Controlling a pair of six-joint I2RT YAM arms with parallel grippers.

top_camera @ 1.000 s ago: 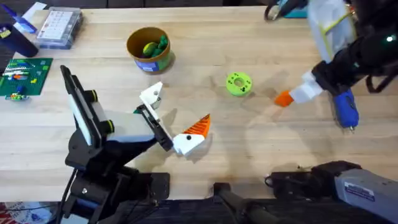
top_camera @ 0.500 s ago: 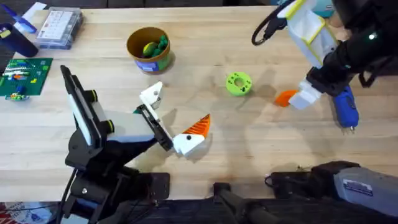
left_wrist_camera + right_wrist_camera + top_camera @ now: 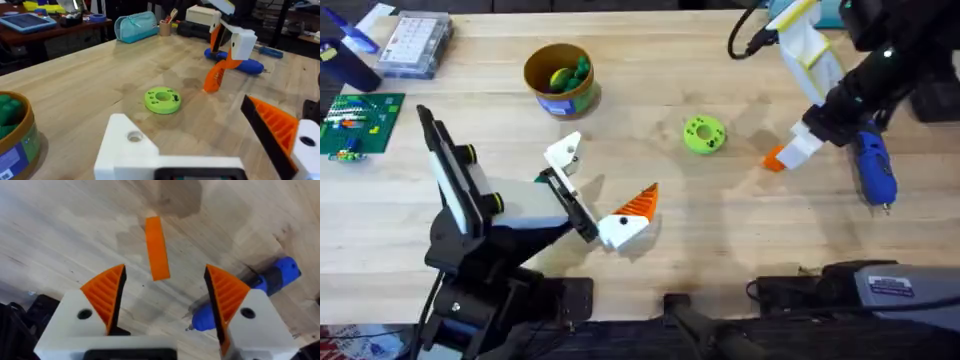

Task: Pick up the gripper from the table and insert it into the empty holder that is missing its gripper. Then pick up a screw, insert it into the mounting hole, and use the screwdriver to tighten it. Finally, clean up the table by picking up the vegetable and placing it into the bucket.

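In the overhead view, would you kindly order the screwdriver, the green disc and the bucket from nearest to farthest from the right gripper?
Measured from the right gripper:
1. Screwdriver, just beyond it toward the table's right edge.
2. Green disc, toward the table's middle; close to the screwdriver's distance.
3. Bucket, far off on the left, at the back.

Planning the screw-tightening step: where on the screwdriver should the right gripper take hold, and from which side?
Take the screwdriver by the middle of its chunky blue handle, from above, closing across its width. It lies flat on the table, metal tip toward the robot, so both handle sides look free. The open right gripper hangs beside it.
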